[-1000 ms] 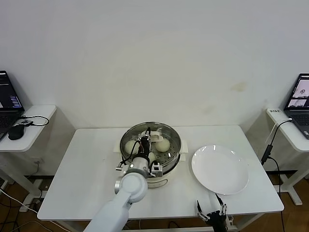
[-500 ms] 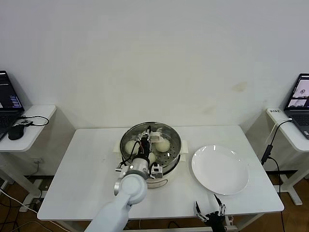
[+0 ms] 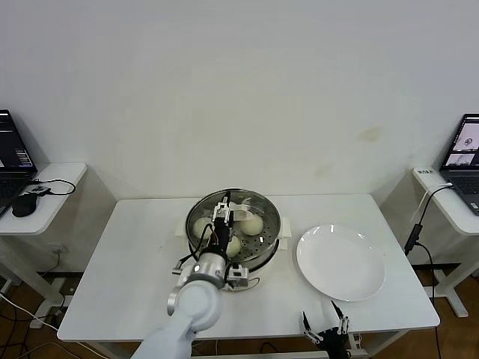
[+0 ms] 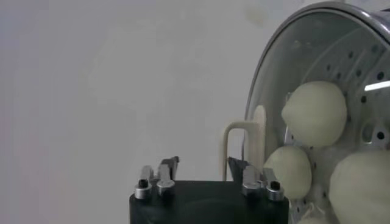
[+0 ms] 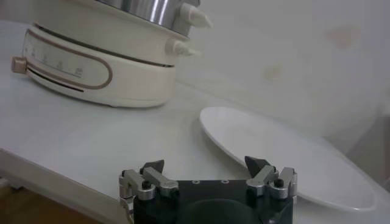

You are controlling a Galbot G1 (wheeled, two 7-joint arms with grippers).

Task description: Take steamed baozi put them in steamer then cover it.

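Glass cover point(image 3: 233, 217) now sits on steamer point(image 3: 258, 254) w/ baozi point(image 3: 252, 224) inside; a sec ago left gripper point(image 3: 221, 212) was at its handle point(image 4: 244, 149), now it's still there, jaws apart. Covering looks done. Right gripper point(image 3: 325, 330) idle below table edge near plate point(image 3: 341, 262), jaws apart.

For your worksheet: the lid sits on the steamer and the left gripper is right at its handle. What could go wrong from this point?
1. The left gripper stands open beside the lid's handle; pulling away carelessly, a finger might catch it and drag the glass lid off the steamer.
2. If the lid shifts, the baozi underneath would be left uncovered.
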